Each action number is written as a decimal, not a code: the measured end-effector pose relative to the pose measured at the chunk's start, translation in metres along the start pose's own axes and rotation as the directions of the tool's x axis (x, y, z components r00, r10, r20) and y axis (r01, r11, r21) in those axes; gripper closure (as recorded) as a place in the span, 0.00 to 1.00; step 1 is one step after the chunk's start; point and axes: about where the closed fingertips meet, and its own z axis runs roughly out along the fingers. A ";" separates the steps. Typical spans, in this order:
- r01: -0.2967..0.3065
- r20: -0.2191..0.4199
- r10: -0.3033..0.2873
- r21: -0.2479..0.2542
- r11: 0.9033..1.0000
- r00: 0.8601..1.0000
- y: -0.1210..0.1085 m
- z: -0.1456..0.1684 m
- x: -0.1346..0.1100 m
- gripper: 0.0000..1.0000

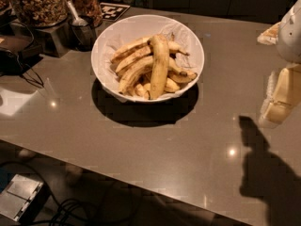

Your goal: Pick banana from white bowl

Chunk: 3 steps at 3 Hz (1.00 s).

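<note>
The white bowl (pixel 108 41) stands on the grey counter, left of centre at the back. Several bananas are piled in it. The banana (pixel 160 65), the thickest one, lies on top of the pile. It runs from the bowl's far side toward its near rim, with brown blemishes and dark ends. My gripper (pixel 277 102) hangs at the right edge of the view, above the counter. It is well to the right of the bowl and apart from it, and it holds nothing that I can see.
A small dark metal cup with a spoon (pixel 82 29) stands just left of the bowl. Jars of nuts (pixel 37 4) stand behind it. A dark device with cables (pixel 14 55) lies at far left. The counter's front edge (pixel 117 178) runs diagonally, with a box (pixel 19 199) on the floor below.
</note>
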 end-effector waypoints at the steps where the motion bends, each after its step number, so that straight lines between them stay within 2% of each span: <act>1: 0.001 0.000 -0.001 0.000 1.000 1.000 0.000 0.000 0.000 0.00; 2: 0.013 0.004 -0.013 0.005 1.000 1.000 -0.002 -0.002 -0.005 0.00; 3: 0.113 0.014 -0.113 0.006 0.994 0.993 -0.006 -0.004 -0.030 0.00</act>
